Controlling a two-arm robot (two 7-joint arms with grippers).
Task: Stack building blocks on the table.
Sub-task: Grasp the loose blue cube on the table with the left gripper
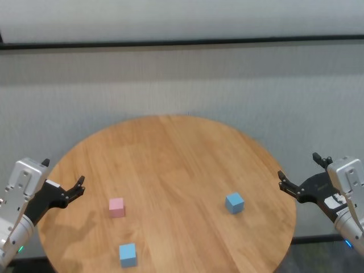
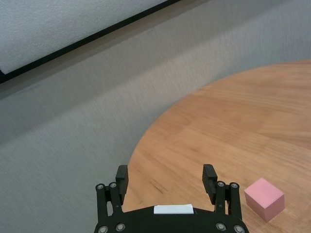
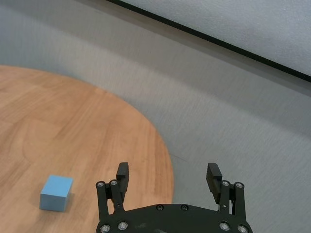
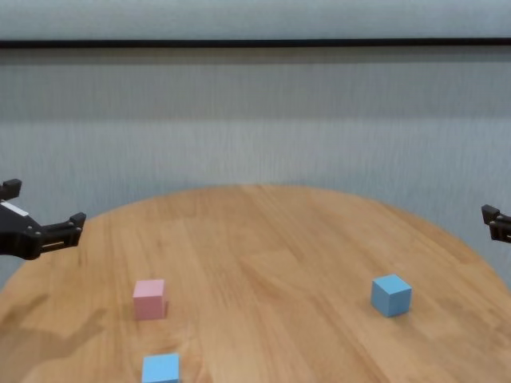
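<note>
Three building blocks are seen lying apart on the round wood-plank counter, none stacked. The pink block is placed toward eight-to-nine o'clock of the counter's middle. One light blue block is found just below it, near the counter's six-to-seven o'clock edge, close to the pink block but not touching it. The other light blue block is set well apart from both, toward four o'clock.

The left gripper is held above the counter's nine o'clock rim, its fingers spread wide and nothing held between them; the pink block is seen near it in the left wrist view. The right gripper is held just off the counter's three o'clock rim, its fingers likewise spread wide and empty, with the four o'clock blue block near it on the counter.
</note>
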